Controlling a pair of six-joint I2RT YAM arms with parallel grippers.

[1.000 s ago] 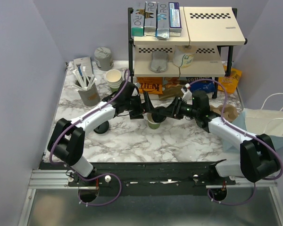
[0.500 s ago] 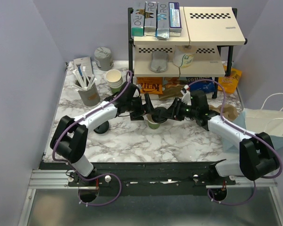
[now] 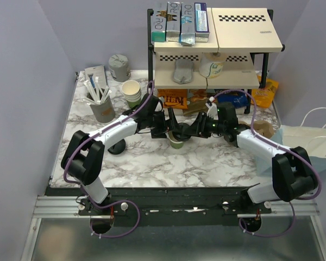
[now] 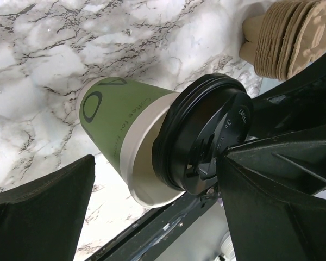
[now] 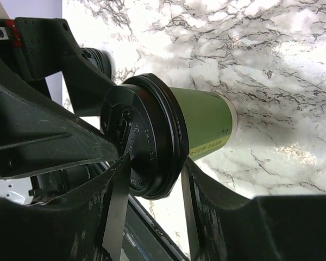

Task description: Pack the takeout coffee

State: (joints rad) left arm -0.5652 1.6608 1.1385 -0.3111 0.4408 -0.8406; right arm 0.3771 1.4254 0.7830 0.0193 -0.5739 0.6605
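Observation:
The takeout coffee point(image 3: 177, 141), a small green paper cup point(image 4: 122, 117) with a black lid point(image 4: 206, 138), stands mid-table. From the left wrist the lid sits askew, with part of the cup's pale mouth showing below it. My right gripper point(image 3: 187, 132) comes in from the right and is part open around the lid's edge, one finger point(image 5: 117, 201) across its top and the other against its rim. My left gripper point(image 3: 171, 123) reaches in from the left and stands wide open point(image 4: 156, 160) with the cup's top between its fingers, gripping nothing.
A stack of lidless cups point(image 3: 131, 90) and a grey holder of stirrers point(image 3: 102, 106) stand at the back left. A loose black lid point(image 3: 117, 147) lies left. A shelf rack point(image 3: 206, 54) and snack packets point(image 3: 174, 99) are behind. Cardboard carriers point(image 3: 263, 129) and a white paper bag point(image 3: 315, 141) sit right.
Both arms have come down slightly over the cup. The cup stays in the same spot.

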